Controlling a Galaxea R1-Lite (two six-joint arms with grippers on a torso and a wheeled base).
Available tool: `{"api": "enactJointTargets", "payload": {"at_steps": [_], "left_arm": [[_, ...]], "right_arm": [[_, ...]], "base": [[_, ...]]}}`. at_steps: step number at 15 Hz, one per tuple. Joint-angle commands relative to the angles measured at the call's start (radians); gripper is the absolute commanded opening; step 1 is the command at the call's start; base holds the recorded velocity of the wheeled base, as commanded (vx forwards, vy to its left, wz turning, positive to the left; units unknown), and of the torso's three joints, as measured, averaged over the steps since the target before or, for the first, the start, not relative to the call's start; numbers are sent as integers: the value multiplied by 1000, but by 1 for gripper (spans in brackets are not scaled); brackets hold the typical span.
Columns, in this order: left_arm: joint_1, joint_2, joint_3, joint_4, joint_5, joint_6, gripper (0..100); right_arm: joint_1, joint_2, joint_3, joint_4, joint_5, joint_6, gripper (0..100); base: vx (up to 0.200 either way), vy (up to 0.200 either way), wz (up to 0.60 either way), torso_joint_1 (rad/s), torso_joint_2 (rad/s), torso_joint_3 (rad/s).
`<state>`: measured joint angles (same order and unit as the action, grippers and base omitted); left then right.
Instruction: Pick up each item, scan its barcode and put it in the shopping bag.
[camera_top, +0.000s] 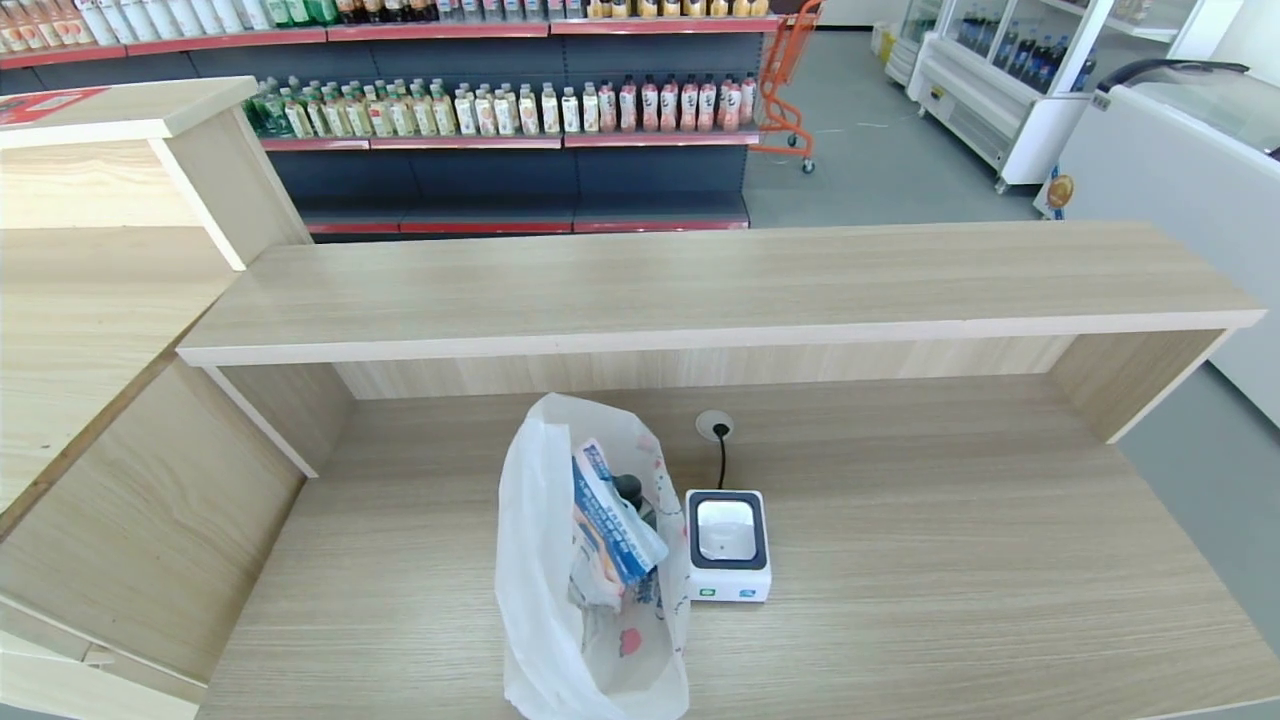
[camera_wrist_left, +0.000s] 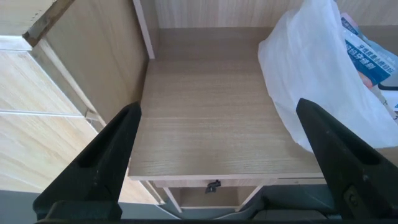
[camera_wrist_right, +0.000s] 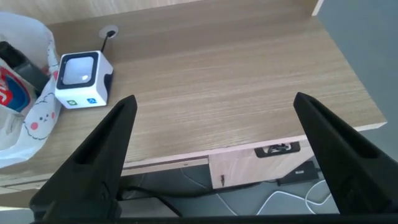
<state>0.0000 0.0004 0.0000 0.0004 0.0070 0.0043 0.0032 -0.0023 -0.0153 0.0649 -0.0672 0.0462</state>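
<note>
Shopping bag (camera_top: 560, 600), near the counter's (camera_top: 950, 560) front edge, just beside scanner (camera_top: 727, 545): holds blue packet (camera_top: 612, 515) and more. We judge bagging all but done. Left gripper (camera_wrist_left: 217, 162), right gripper (camera_wrist_right: 214, 162): spread, empty.

shopping bag (camera_top: 535, 600) — white, open, holding blue packet (camera_top: 612, 512) | scanner (camera_top: 727, 545) — just beside

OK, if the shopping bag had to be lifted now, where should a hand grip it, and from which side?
Probably its raised upper rim, approached from the robot's left by the left hand: the shopping bag stands open with loose film bunched there, while the scanner sits close beside its right side.
</note>
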Motion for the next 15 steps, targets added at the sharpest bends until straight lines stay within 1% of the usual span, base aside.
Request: {"api": "enactJointTargets", "payload": {"at_steps": [1,4,8,9,12,13,14,15], "left_arm": [[0,1,0,0,1,0,100],[-2,0,0,0,1,0,100],[0,1,0,0,1,2,100],[0,1,0,0,1,-4,100],[0,0,0,0,1,-1,100],[0,0,0,0,1,-1,100],[-2,1,0,0,1,-1,100],[0,0,0,0,1,-1,100]], "right_arm": [[0,4,0,0,0,0,100],[0,2,0,0,-2,0,100],[0,2,0,0,0,-2,100],[0,2,0,0,-2,-2,100],[0,4,0,0,0,-8,100],[0,4,0,0,0,-9,100],[0,4,0,0,0,-9,0],[0,2,0,0,0,-9,0]], "base": [[0,-200,0,-12,-2,2],[0,-200,0,5,4,-2],[0,0,0,0,0,0],[0,0,0,0,0,0],[200,0,0,1,-4,2],[0,0,0,0,0,0],[0,0,0,0,0,0],[0,0,0,0,0,0]]}}
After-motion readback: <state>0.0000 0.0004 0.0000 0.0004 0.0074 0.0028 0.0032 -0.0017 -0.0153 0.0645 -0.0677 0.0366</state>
